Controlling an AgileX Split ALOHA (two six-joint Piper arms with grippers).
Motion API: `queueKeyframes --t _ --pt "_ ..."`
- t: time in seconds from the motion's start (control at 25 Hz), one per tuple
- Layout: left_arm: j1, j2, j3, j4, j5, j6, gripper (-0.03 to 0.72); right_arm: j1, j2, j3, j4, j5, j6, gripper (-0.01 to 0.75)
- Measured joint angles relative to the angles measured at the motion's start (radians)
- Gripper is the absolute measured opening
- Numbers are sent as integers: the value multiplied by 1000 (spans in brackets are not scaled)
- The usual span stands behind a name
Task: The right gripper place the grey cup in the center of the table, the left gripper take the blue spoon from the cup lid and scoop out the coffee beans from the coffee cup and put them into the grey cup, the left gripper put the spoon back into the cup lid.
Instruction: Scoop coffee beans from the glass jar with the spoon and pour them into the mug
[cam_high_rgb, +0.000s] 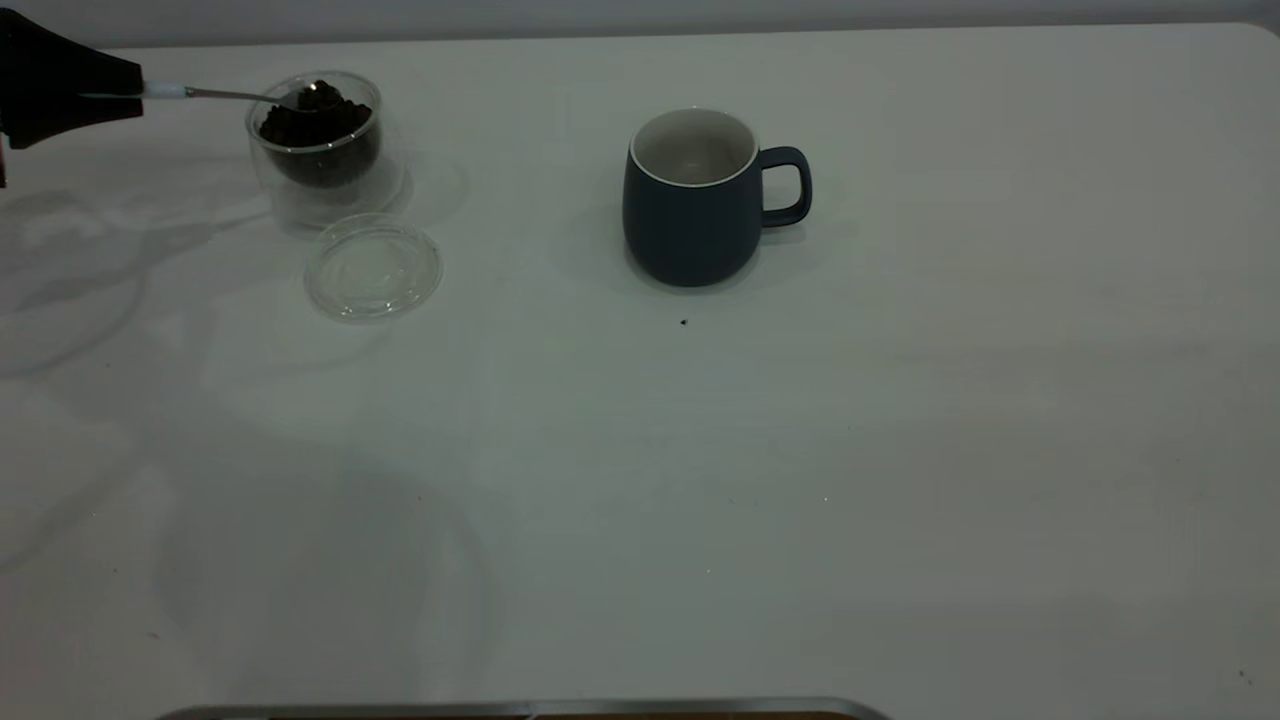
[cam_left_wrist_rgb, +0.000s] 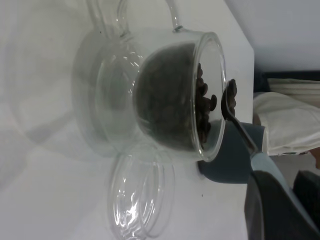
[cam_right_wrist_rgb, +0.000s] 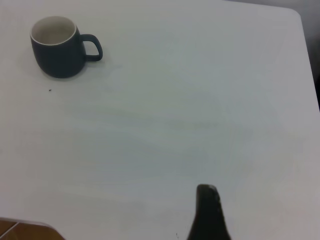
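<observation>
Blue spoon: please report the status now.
Left end effector shut on pale-blue-handled metal spoon, bowl over beans in clear glass tumbler. Dark blue-grey mug waits centre. Path clear.

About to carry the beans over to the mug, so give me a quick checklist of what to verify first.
1. Left hand shut on the blue spoon: ok.
2. Spoon bowl loaded with coffee beans: ok, some sit on it.
3. Spoon clear of the coffee cup rim: cannot tell.
4. Grey cup upright, mid-table, open: ok.
5. Cup lid free for the spoon's return: ok.
6. Right hand away from the grey cup: ok.
</observation>
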Motion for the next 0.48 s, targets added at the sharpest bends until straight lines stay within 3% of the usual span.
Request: queueKeyframes --t 0.48 --pt "11 0 0 -23 7 24 130 0 0 0 0 0 0 591"
